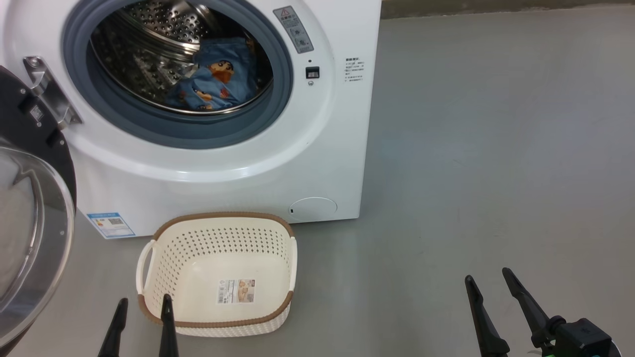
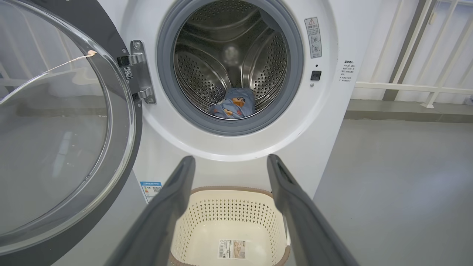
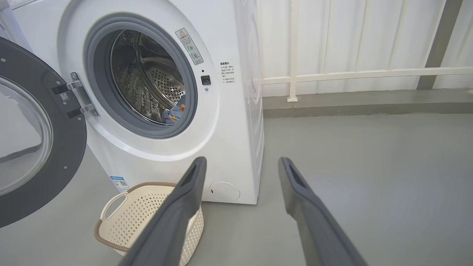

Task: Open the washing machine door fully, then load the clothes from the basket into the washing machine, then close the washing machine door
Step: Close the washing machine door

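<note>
- Inside the steel drum (image 1: 149,49) lie the clothes (image 1: 218,79): light blue fabric printed with cartoon boy faces, bunched low against the drum's right side, just behind the grey-blue seal (image 1: 198,136).
- Around them stands the washing machine (image 1: 223,168), a white front-loader on the grey floor (image 1: 471,148), its round mouth uncovered.
- The washing machine door (image 1: 34,233) is swung wide to my left on its metal hinge (image 1: 49,94). Its black rim and bulging clear glass face me, well away from the mouth.
- The basket (image 1: 218,240) sits on the floor just in front of the machine, below the mouth. Its cream bottom shows bare, with a paper label (image 1: 236,291) stuck flat on it.
- A blue energy label (image 1: 110,224) is on the machine's lower left front. A round white service cap (image 1: 312,208) is on its lower right, just behind the basket's far rim.
- My left fingers (image 1: 167,322) stand spread wide with nothing between them, pointing toward the machine. Seen from my head, their tips are at the basket's near left corner; whether they touch its brown rim I cannot tell.
- My right fingers (image 1: 483,317) are spread just as wide and hold nothing. They are over bare floor, well to the right of the basket.
- Beyond the machine's right side, a white railing (image 3: 351,74) runs along the pale wall.
</note>
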